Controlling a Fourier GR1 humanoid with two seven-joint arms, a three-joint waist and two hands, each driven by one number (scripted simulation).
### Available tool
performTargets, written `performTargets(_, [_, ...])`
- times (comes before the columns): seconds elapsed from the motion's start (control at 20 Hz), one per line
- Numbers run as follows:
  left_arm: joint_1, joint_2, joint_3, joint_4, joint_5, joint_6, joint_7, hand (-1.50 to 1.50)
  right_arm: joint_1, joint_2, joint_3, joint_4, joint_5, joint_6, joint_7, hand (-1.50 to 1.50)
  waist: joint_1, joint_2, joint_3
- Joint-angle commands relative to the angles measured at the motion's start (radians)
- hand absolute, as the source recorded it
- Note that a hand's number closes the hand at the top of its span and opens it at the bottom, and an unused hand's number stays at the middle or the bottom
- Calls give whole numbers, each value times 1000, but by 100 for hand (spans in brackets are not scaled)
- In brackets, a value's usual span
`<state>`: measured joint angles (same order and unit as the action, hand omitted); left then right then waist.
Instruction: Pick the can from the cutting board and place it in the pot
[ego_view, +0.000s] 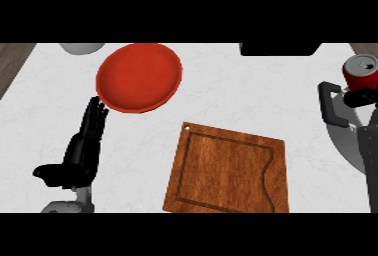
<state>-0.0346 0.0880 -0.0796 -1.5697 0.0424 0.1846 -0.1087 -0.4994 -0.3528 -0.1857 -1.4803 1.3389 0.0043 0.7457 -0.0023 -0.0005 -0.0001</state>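
The red can (362, 72) with a silver top is up at the right edge, off the wooden cutting board (229, 172), which lies bare at the lower centre. My right hand (359, 96) curls round the can's lower part and holds it over the grey pot (344, 144), whose black handle (331, 106) points up and left. Most of the pot is cut off by the right edge. My left hand (87, 137) stands open at the left, fingers up, resting beside the board.
A red plate (139, 76) lies at the upper left, just beyond my left hand's fingertips. A pale rounded object (83, 47) sits at the top left, and a black object (279, 48) at the top centre-right. The counter's left edge (15, 70) runs diagonally.
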Motion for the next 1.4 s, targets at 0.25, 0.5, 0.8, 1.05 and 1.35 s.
performTargets(0.25, [44,-14,-27,-101,-12,6,61,0,59,-138,-197,250,-196,-101,-244,150,12,2,1])
performTargets(0.5, [48,-25,-28,-57,-33,8,19,0,41,-182,-238,423,-277,-82,-357,150,13,3,1])
performTargets(0.8, [55,16,34,-19,10,-45,-32,0,74,-181,-286,543,-293,-60,-289,150,6,2,0])
performTargets(1.05, [85,-15,2,-35,-10,-33,-51,0,34,-205,-344,756,-371,-96,-403,-150,15,4,1])
performTargets(1.35, [69,-28,-7,-36,-26,-7,-10,0,23,-148,-491,646,-581,-266,-632,-150,1,-2,3])
